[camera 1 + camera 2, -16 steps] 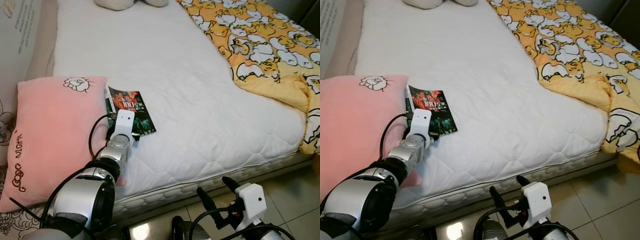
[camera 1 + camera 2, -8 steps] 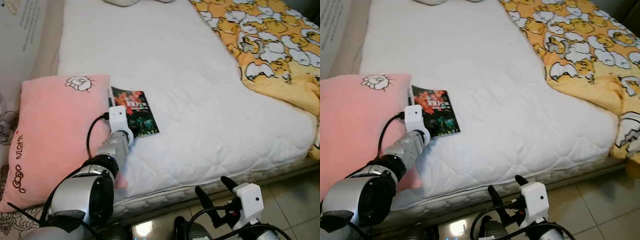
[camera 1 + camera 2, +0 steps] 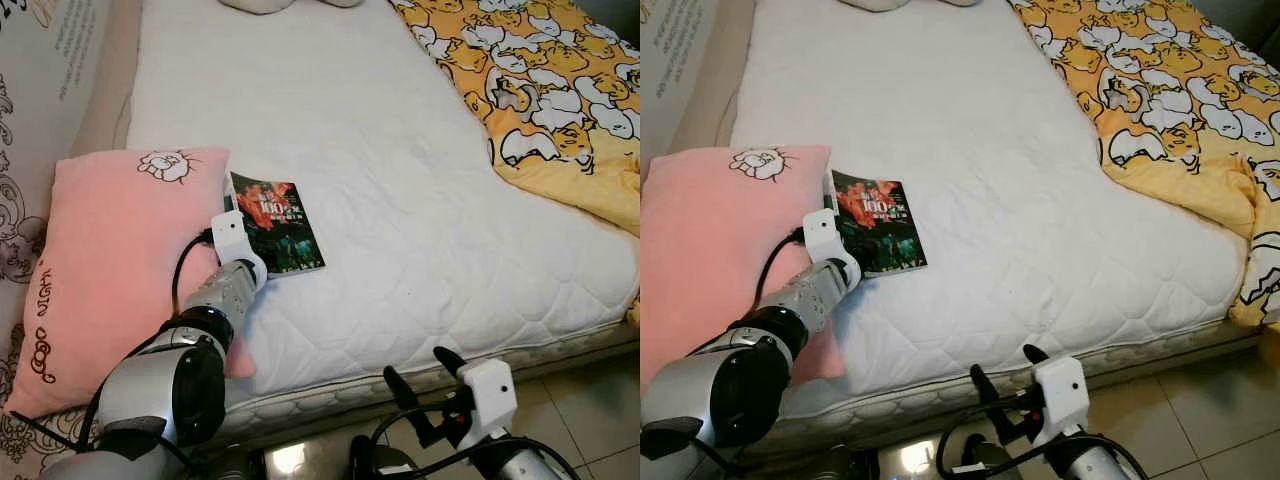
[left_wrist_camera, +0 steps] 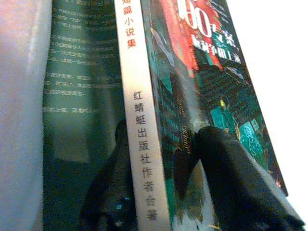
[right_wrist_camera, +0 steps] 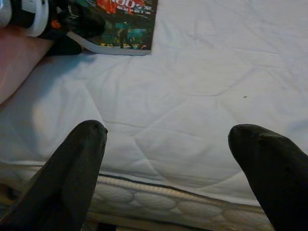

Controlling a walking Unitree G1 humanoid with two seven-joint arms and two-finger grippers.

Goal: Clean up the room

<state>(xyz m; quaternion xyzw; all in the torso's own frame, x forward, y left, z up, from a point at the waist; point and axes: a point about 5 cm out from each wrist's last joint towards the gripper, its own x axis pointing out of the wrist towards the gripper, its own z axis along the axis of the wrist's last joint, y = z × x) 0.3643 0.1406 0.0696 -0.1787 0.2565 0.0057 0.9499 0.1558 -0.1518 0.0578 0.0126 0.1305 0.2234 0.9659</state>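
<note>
A dark paperback book (image 3: 282,222) with a red and teal cover lies on the white mattress (image 3: 400,200), right beside a pink pillow (image 3: 110,260). My left gripper (image 3: 238,236) reaches over the pillow's edge to the book's spine side. In the left wrist view the gripper (image 4: 163,130) has one black finger (image 4: 231,178) on the front cover and the other finger (image 4: 108,192) against the back cover, with the white spine (image 4: 139,120) between them. My right gripper (image 3: 420,370) is held open above the mattress edge, with nothing in it.
A yellow patterned blanket (image 3: 550,90) covers the bed's far right side and hangs over the edge. A white plush thing (image 3: 262,5) lies at the head of the bed. Patterned wall (image 3: 40,90) on the left, tiled floor (image 3: 590,420) in front.
The camera has shifted a little. Relative to the book, my left gripper has slid from over its lower corner to its spine edge by the pillow. The right arm hangs much as before.
</note>
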